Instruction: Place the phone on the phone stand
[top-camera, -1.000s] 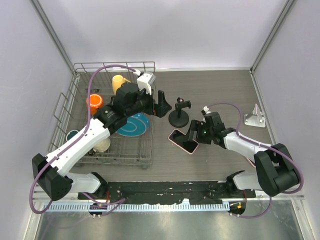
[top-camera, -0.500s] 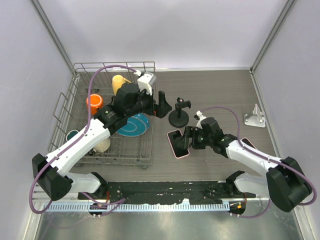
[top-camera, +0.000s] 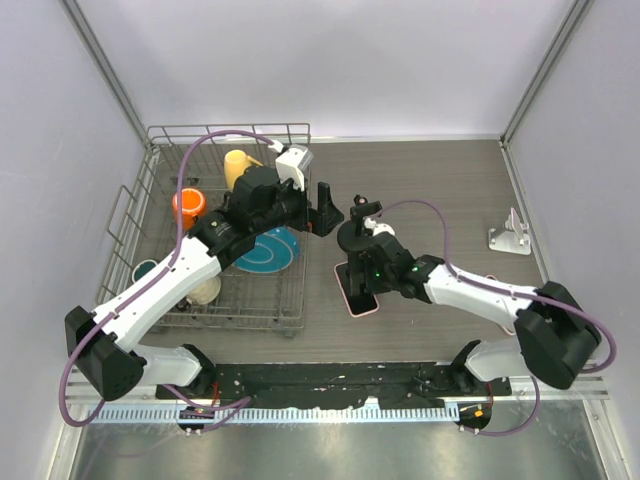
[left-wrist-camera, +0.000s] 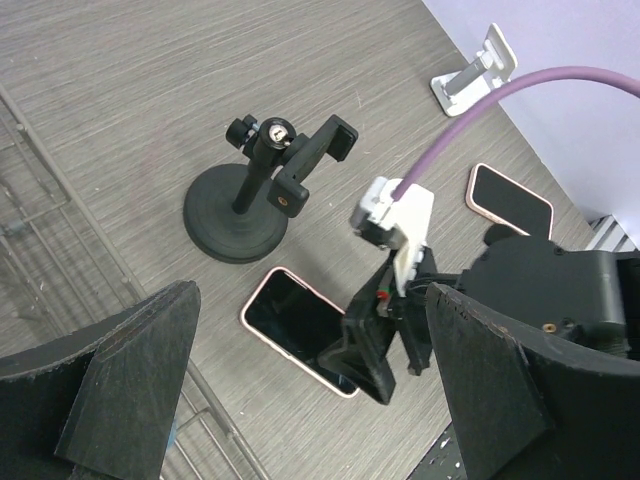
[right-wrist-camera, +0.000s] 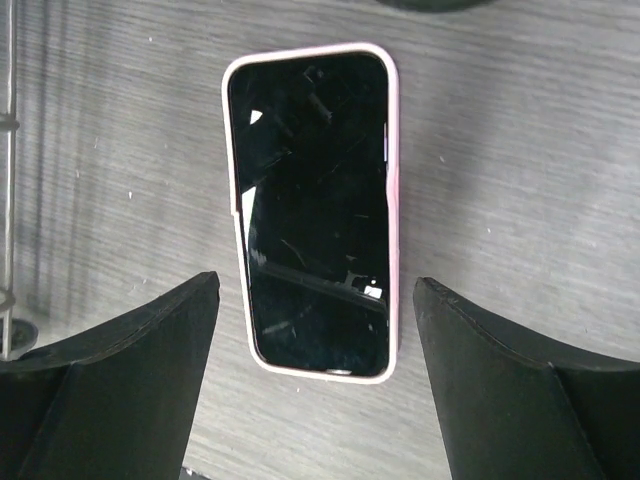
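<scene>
The phone (right-wrist-camera: 312, 210) has a pink case and a dark screen and lies flat on the wooden table, also seen as the phone (top-camera: 357, 297) and the phone (left-wrist-camera: 295, 325). My right gripper (right-wrist-camera: 315, 288) hovers over its near end, open, one finger on each side and neither touching it. In the overhead view the right gripper (top-camera: 364, 278) is just in front of the phone stand (top-camera: 358, 233). That black phone stand (left-wrist-camera: 255, 190) has a round base, a post and an empty clamp. My left gripper (top-camera: 325, 205) is open and empty by the rack, left of the stand.
A wire dish rack (top-camera: 228, 130) on the left holds an orange cup (top-camera: 188, 205), a yellow cup (top-camera: 238, 165) and a blue plate (top-camera: 270, 250). A white stand (top-camera: 510, 235) sits at the right. A second pink-cased phone (left-wrist-camera: 510, 197) lies beyond the right arm.
My right gripper has swung left from beside the phone to directly over it. The phone has shifted slightly left and turned straighter. The left arm has not moved.
</scene>
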